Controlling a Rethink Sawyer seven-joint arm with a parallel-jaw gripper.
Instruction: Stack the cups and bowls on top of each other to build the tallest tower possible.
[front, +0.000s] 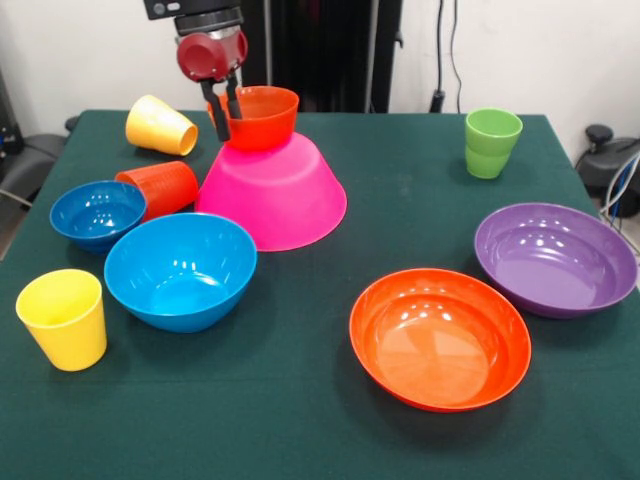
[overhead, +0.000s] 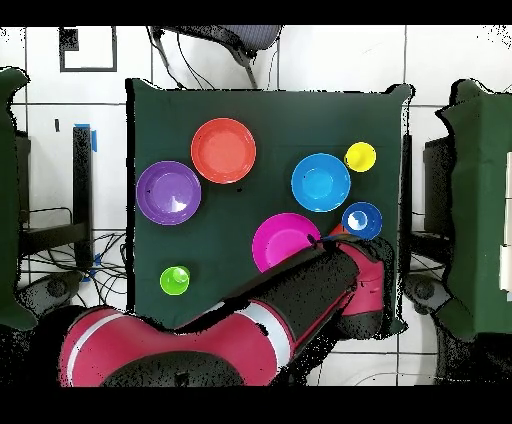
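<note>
The large pink bowl lies upside down, and the small orange bowl sits upright on it. My gripper comes down at that bowl's left rim, its fingers wide open, one on each side of the rim. In front stand the medium blue bowl and the small blue bowl. An orange-red cup and a yellow cup lie on their sides. Another yellow cup stands upright. In the overhead view my arm hides the gripper.
A green cup stands alone at the far right. The wide purple bowl and the wide orange bowl sit upright on the green cloth at the front right.
</note>
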